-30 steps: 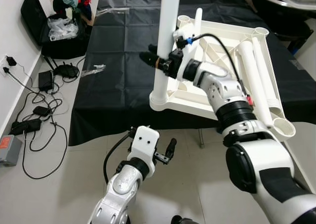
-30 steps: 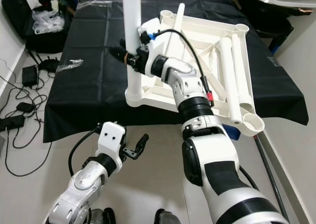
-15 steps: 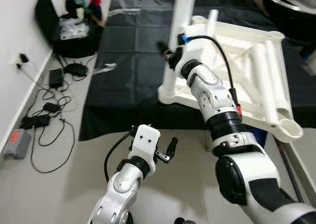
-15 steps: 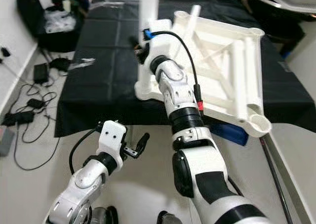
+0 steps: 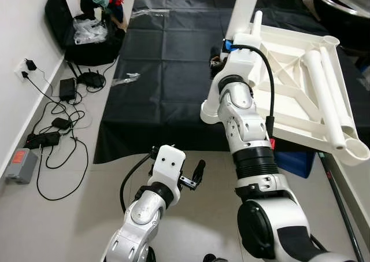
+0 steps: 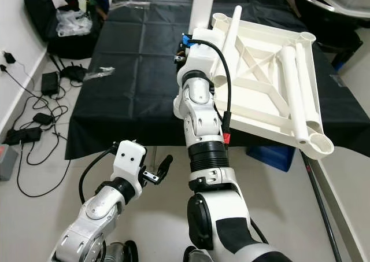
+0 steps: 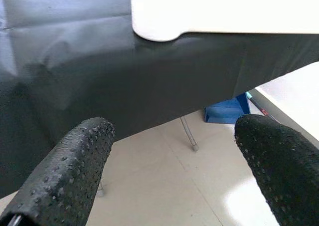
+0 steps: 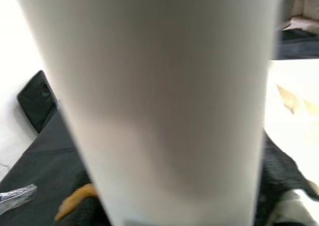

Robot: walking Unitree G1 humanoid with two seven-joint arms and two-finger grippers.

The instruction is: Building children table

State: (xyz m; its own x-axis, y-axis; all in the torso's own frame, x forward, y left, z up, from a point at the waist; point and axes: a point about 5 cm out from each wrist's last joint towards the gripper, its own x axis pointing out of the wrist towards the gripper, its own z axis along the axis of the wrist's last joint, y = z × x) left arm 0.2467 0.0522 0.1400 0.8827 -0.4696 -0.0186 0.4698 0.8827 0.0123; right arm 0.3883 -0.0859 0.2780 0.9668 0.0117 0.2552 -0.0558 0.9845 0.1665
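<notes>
I have the white children's table lying upside down on the black-draped tabletop, its ribbed underside facing up, at about 2 o'clock in my head view. One white leg stands upright in the corner socket nearest me, at roughly 12 o'clock. My right gripper is at that leg; the wrist camera looks straight onto the tube with dark finger shapes on either side, so I judge the fingers to be closed around it, though the arm hides the contact from the head cameras.

So I count one leg as standing in its socket; whether it is fully seated I cannot tell. Two more loose legs lie side by side along the far right edge of the frame, and a thinner leg rests on the ribs just behind my wrist. The socket at the 4 o'clock corner looks unfilled, as do the two far corners, so three legs remain, then turning the table upright.

My left gripper hangs idle below the tabletop edge at 6 o'clock, its fingers spread apart around nothing.
</notes>
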